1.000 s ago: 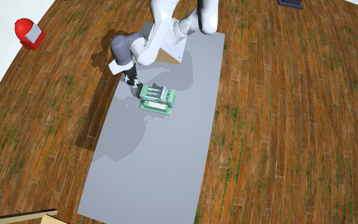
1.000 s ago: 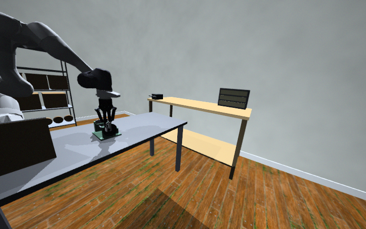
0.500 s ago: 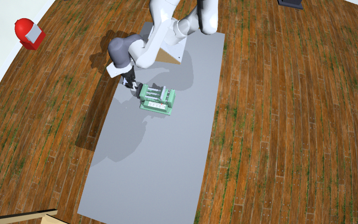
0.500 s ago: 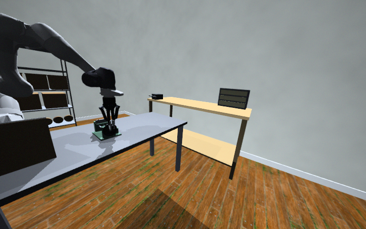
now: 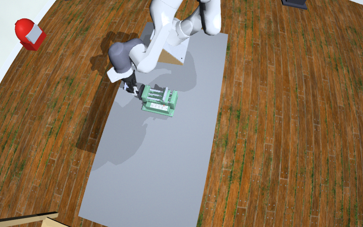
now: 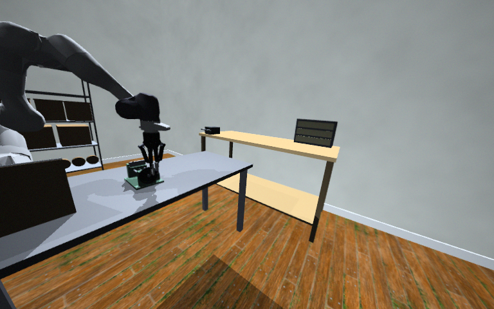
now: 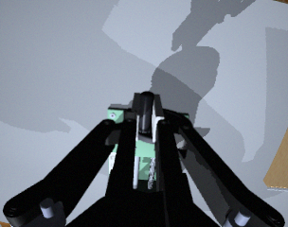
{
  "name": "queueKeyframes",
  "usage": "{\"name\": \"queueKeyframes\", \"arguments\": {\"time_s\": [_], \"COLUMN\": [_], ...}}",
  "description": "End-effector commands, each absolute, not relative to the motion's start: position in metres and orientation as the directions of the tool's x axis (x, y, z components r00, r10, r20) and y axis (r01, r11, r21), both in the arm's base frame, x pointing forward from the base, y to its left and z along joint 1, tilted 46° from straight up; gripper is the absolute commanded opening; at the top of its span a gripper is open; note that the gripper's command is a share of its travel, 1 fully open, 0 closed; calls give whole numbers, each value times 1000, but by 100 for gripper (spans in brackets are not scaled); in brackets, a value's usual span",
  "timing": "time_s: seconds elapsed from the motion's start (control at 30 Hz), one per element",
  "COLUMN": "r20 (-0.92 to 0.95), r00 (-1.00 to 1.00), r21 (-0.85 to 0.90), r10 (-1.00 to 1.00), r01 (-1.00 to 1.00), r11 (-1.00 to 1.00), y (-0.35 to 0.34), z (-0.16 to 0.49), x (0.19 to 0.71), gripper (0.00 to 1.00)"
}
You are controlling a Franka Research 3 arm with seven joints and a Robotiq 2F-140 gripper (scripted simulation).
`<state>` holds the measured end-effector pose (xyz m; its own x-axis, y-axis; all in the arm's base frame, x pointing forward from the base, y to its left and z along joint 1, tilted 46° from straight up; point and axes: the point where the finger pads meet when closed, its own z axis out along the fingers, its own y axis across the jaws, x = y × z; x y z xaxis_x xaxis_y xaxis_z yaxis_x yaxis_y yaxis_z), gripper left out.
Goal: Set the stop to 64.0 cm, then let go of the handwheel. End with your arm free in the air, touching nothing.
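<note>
A green device stands on the grey table. Its black handwheel is on the end towards my gripper. The stop, a pale upright plate, stands on the rods right of their middle in the top view. A white scale with a small red mark runs along the front; its numbers are too small to read. My gripper points down at the wheel, shut on its dark cylindrical handle. The fingers partly hide the wheel in the wrist view.
The arm's base stands on a wedge-sided block behind the device. A wooden workbench with a dark drawer unit stands beyond the table. A shelf rack is at the back left of the exterior view.
</note>
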<state>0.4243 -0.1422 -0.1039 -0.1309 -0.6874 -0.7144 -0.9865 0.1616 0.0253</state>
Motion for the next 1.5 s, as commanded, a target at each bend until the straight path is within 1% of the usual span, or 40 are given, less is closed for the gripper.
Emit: {"name": "queueKeyframes", "arguments": {"time_s": [0.0, 0.73, 1.47], "r20": [-713, -713, -713], "r00": [-138, -138, -138], "r21": [29, 29, 29], "r10": [-687, -687, -687], "r01": [-985, -985, -985], "r11": [167, 167, 167], "y": [-140, -125, -110], "z": [-108, -126, -139], "x": [429, 441, 437], "gripper": [4, 4, 4]}}
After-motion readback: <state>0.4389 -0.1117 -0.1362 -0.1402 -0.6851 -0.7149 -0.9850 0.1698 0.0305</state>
